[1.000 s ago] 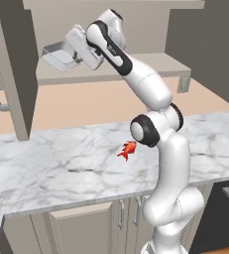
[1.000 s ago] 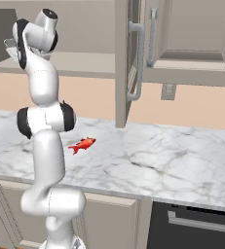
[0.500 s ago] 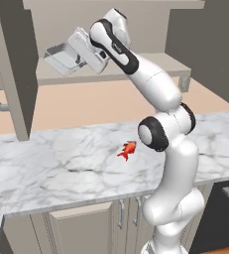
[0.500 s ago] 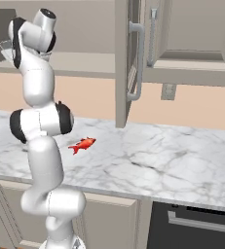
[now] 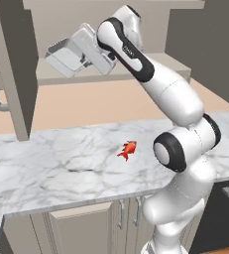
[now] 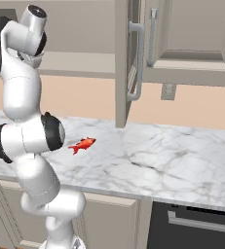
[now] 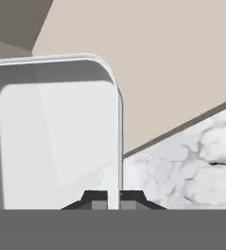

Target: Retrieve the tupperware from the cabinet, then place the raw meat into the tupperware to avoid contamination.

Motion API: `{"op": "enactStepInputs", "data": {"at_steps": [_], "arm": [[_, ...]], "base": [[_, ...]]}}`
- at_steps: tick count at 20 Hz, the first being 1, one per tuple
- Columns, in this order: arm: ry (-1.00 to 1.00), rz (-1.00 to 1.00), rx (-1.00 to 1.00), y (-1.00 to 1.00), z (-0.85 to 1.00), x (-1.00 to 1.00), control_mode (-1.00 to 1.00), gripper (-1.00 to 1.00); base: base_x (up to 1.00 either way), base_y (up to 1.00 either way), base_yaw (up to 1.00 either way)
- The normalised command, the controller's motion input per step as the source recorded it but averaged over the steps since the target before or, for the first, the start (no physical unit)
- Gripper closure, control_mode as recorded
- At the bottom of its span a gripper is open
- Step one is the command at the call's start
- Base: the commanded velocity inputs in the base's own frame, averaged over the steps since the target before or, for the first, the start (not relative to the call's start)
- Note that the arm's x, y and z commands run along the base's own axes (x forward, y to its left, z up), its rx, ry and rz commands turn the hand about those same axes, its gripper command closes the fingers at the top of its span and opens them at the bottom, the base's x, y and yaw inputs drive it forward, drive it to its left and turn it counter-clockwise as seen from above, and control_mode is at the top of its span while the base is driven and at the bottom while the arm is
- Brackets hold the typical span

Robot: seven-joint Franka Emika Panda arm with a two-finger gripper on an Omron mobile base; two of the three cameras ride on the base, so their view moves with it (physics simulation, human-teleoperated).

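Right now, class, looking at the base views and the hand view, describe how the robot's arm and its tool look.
The arm is glossy white with rounded segments, black bands and black disc caps at the joints. No cables show. The tool has two small dark finger tips with grey pads on a boxy white hand.

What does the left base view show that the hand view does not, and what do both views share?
Left base view alone: the raw meat lying on the counter, the arm, and the open cabinet door.
Hand view alone: the fingers pinched on one thin wall of the tupperware, seen from close up.
Both: the tupperware, held tilted in the air, and the marble counter.
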Motion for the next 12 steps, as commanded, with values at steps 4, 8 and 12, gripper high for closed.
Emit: {"op": "enactStepInputs", "data": {"at_steps": [4, 8, 12], "arm": [[-0.07, 0.00, 0.04, -0.53, -0.01, -0.96, -1.00, 1.00], [0.00, 0.00, 0.00, -0.54, -0.09, -0.83, -1.00, 1.00], [0.03, 0.02, 0.00, -0.50, -0.15, -0.90, -1.00, 1.00]], "base": [[0.00, 0.00, 0.00], [0.00, 0.00, 0.00], [0.00, 0.00, 0.00]]}}
